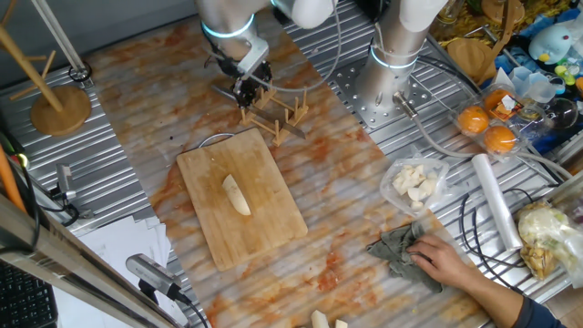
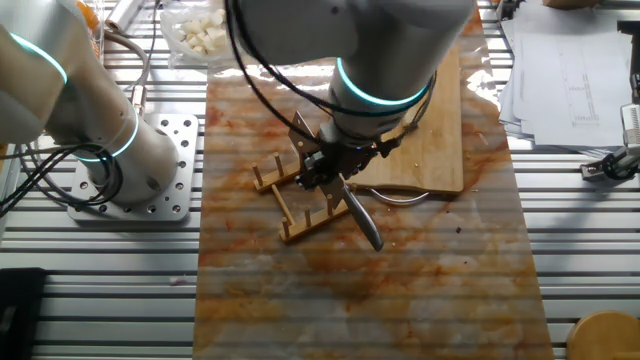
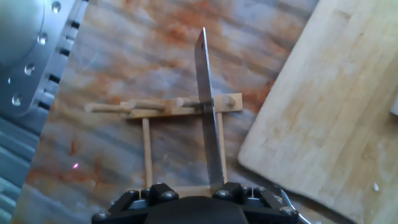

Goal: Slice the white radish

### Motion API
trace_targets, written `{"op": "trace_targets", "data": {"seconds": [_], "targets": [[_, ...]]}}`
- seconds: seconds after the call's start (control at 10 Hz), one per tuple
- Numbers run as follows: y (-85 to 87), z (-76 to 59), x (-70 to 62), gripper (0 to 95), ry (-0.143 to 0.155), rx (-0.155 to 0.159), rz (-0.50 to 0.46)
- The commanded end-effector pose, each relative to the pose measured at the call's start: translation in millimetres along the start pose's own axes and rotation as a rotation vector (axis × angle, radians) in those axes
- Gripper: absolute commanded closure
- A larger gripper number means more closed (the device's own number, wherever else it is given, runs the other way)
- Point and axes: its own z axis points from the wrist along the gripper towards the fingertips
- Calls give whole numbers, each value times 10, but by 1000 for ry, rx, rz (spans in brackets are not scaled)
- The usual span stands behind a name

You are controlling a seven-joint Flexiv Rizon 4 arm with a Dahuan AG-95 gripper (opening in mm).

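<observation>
The end effector (image 1: 246,89) is open over a knife (image 3: 207,112) in the wooden rack (image 1: 273,111), far from the white radish (image 1: 236,194) lying on the cutting board (image 1: 273,228).

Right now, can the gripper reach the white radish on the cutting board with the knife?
Not yet. The knife sits in the wooden rack, not in the gripper; the white radish lies uncovered on the cutting board, nothing between.
</observation>
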Motion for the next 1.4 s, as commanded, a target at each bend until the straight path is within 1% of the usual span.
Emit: {"op": "trace_targets", "data": {"seconds": [0.1, 0.2, 0.3, 0.4, 0.5, 0.6, 0.7, 0.9, 1.0, 1.2, 1.3, 1.4], "targets": [[-14, -33, 21, 380, 13, -6, 18], [-43, -120, 105, 380, 8, -3, 20], [-43, -120, 105, 380, 2, -2, 10], [-86, -164, 173, 380, -23, -9, -7], [-160, -245, 267, 380, -19, -13, -15], [-176, -277, 285, 380, -20, -14, -19], [-164, -271, 272, 380, -14, -17, -16], [-164, -271, 272, 380, -9, -19, -11], [-164, -271, 272, 380, -1, -20, -6], [-164, -271, 272, 380, -2, -22, 3], [-164, -271, 272, 380, 6, -23, 14], [-164, -271, 272, 380, 6, -23, 14]]}}
